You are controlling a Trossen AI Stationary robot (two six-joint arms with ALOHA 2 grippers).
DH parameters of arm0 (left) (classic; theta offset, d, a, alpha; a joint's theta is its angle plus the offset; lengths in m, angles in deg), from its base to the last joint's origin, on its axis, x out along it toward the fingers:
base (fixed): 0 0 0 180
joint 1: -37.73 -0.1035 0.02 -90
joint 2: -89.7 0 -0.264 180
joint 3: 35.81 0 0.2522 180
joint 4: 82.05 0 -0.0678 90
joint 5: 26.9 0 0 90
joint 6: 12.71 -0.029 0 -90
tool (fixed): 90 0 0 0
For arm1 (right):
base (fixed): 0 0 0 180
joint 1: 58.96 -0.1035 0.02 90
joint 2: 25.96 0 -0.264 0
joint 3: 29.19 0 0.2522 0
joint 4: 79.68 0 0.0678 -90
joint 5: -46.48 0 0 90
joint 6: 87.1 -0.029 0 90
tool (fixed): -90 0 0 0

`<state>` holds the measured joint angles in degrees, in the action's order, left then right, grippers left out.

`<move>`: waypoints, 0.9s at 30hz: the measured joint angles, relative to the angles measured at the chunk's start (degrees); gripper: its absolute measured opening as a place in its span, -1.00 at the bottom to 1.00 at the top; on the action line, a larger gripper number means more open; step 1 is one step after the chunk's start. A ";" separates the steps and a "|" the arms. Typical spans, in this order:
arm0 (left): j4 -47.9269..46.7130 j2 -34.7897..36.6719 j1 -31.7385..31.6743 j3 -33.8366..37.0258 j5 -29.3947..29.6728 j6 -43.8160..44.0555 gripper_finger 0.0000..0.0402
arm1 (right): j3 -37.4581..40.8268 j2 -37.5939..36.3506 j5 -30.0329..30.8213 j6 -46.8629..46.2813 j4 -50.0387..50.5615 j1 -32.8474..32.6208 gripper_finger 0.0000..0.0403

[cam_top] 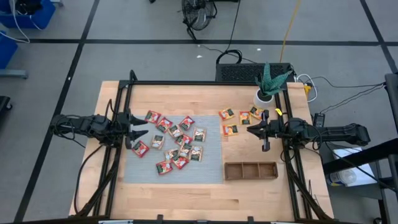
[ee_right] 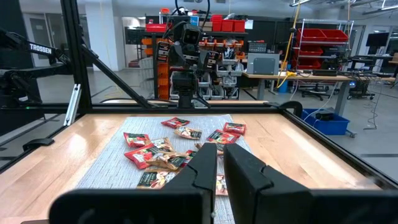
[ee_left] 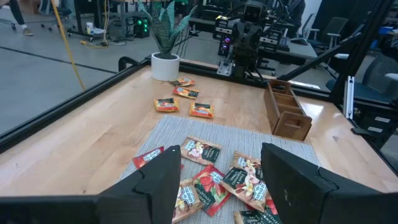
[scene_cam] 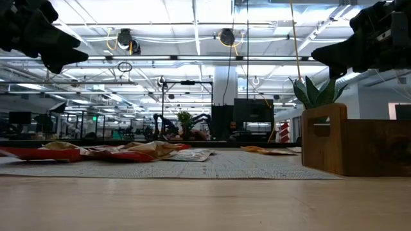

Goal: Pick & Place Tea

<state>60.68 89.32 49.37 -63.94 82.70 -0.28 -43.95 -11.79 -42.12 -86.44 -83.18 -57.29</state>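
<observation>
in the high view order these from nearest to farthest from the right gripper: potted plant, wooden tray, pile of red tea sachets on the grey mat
From the right gripper:
1. Potted plant, just beyond it by the table's far edge.
2. Wooden tray, on the near side of the gripper, a little farther.
3. Pile of red tea sachets, on the grey mat toward the left arm, clearly farthest.

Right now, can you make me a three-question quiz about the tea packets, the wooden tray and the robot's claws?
1. Where do most tea sachets lie?
A. on the grey mat
B. in the wooden tray
C. on the floor

2. How many compartments has the tray?
A. one
B. three
C. six

3. How is the left gripper?
A. open, holding nothing
B. shut on a sachet
C. out of view

Answers: 1 A, the high view shows them heaped on the mat. 2 B, two dividers show. 3 A, its fingers stand apart above the mat.
</observation>
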 joint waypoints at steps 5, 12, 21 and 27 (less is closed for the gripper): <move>-0.02 0.02 0.02 0.00 0.02 0.01 0.11 | 0.00 -0.01 -0.01 -0.01 -0.03 0.01 -0.91; -0.01 0.02 0.01 -0.01 0.00 0.02 0.11 | 0.00 0.01 -0.07 -13.79 -2.11 0.00 -0.91; 0.00 0.02 0.00 -0.01 0.02 0.01 0.11 | 0.00 0.01 0.16 -25.77 -3.83 0.00 -0.91; 0.00 0.00 0.01 -0.02 0.00 0.00 0.11 | 0.00 0.00 -1.81 -23.55 -3.50 0.00 -0.91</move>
<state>60.69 89.31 49.39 -63.95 82.70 -0.28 -43.95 -11.79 -43.93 -110.00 -86.67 -57.29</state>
